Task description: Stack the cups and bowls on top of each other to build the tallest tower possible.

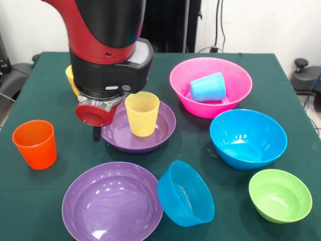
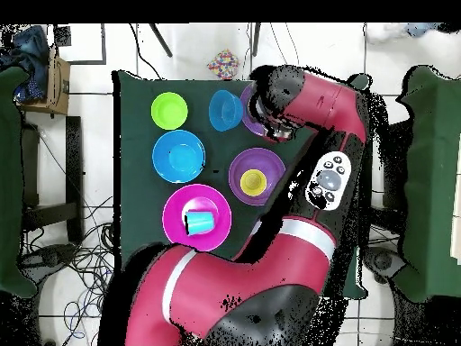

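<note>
My gripper (image 1: 97, 132) hangs low over the table, just left of a purple bowl (image 1: 150, 140); most of it is hidden under the arm's black and red wrist. A pale yellow ribbed cup (image 1: 142, 113) (image 2: 255, 183) stands upright in that bowl (image 2: 239, 171). An orange cup (image 1: 35, 143) stands at the left. An amber-yellow cup (image 1: 70, 78) peeks out behind the arm. A light blue cup (image 1: 207, 88) (image 2: 199, 222) lies on its side in the pink bowl (image 1: 235, 95) (image 2: 176, 205). A second purple bowl (image 1: 113, 203) sits in front, with the small blue bowl (image 1: 185, 193) (image 2: 225, 109) tipped against it.
The big blue bowl (image 1: 248, 138) (image 2: 178, 155) and the small green bowl (image 1: 280, 195) (image 2: 169, 110) sit upright on the right of the green tablecloth (image 1: 45, 100). In the overhead view the arm (image 2: 306, 99) covers the orange cup and most of the front purple bowl.
</note>
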